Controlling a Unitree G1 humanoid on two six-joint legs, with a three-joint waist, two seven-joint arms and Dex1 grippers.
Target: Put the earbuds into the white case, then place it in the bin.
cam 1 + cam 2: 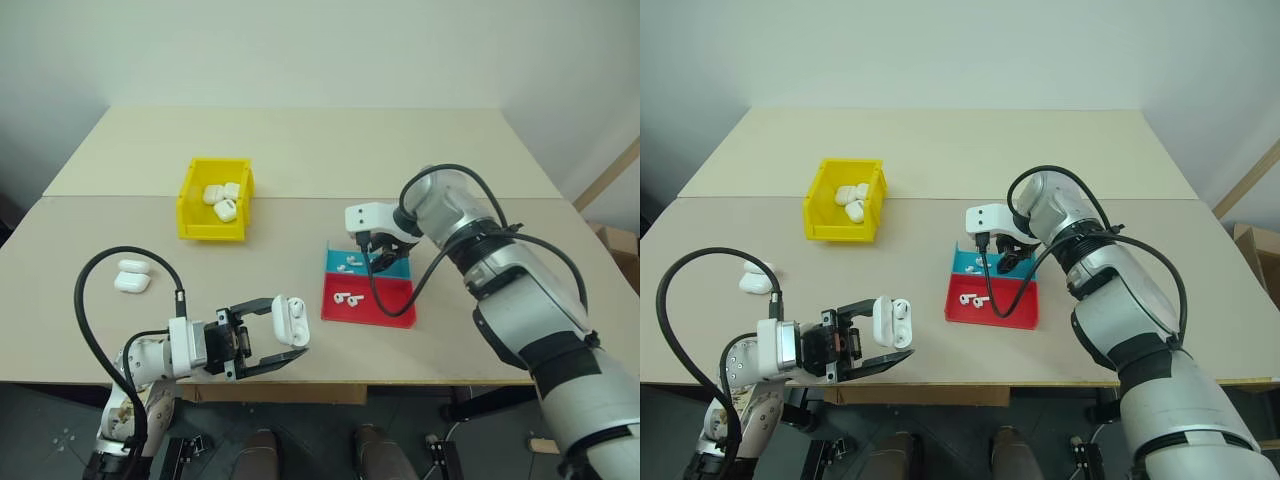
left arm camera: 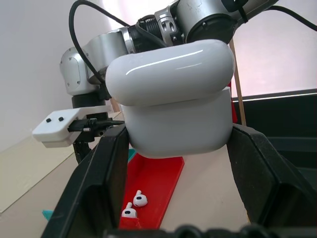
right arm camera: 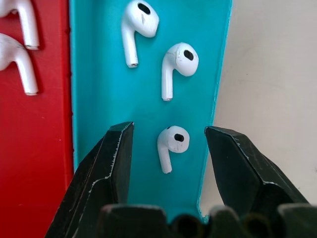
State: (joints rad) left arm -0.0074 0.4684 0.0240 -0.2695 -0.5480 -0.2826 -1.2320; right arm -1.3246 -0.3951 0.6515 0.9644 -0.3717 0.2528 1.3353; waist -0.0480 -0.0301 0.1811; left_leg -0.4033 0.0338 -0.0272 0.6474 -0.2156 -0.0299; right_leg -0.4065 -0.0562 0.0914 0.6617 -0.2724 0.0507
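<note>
Lower left, the left end effector (image 1: 285,345) grips the open white case (image 1: 290,320) above the table (image 1: 300,150). Centre right, the right end effector (image 1: 375,258) hangs open over earbuds (image 3: 171,144) in the tray (image 1: 368,300); closing off-centre could flick the tiny earbud away.

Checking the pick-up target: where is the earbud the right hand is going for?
In the right wrist view the earbud lies on the blue half of the tray, between the open fingers of the right hand, nearest of three there.
</note>
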